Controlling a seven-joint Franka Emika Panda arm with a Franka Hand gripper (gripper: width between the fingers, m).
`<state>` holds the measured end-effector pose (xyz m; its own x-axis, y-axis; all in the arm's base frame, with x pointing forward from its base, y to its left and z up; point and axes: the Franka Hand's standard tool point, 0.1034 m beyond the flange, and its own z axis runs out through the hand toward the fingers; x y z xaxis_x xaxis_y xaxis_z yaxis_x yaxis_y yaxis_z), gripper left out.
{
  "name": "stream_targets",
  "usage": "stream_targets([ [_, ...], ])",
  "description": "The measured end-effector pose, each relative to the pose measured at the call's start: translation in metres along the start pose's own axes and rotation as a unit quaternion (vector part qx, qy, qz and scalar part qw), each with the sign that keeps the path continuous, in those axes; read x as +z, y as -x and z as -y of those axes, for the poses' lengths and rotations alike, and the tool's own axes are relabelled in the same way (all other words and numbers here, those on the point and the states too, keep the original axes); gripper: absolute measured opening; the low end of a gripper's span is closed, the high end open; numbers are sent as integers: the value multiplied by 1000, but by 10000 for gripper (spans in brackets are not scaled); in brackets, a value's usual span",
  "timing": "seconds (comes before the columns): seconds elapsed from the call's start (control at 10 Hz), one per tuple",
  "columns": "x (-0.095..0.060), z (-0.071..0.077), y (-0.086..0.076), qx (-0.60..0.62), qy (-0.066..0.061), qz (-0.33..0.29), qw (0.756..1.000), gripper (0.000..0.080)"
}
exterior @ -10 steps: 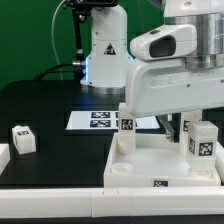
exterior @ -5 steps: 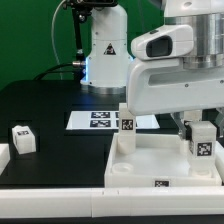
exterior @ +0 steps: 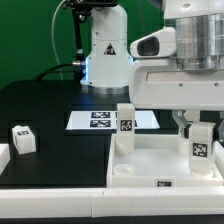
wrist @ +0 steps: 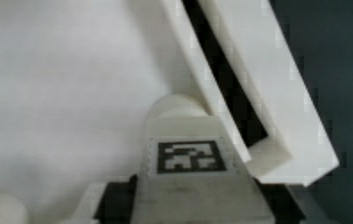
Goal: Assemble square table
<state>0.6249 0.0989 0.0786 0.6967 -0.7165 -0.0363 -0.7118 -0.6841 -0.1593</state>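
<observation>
The square table [exterior: 150,162], a white slab with round corner holes, is seen lying on the black desk [exterior: 50,105] at the exterior view's right. One tagged white leg [exterior: 125,128] is stood upright on it; a second leg [exterior: 203,144] is clasped by the end effector [exterior: 200,125].

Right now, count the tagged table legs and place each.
3. Standing leg on the square tabletop; second leg between the pincer fingers, exterior view's right; loose leg on the black table, exterior view's left. More may be hidden.
</observation>
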Motion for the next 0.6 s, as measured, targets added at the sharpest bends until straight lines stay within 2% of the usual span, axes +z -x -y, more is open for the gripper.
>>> stream_targets([
  [0.1,1,5,3,58,-8,-3,998,284],
  [0.5,2,8,7,175,-9,0,985,284],
  [0.6,2,9,6,233,-17,0,972,284],
])
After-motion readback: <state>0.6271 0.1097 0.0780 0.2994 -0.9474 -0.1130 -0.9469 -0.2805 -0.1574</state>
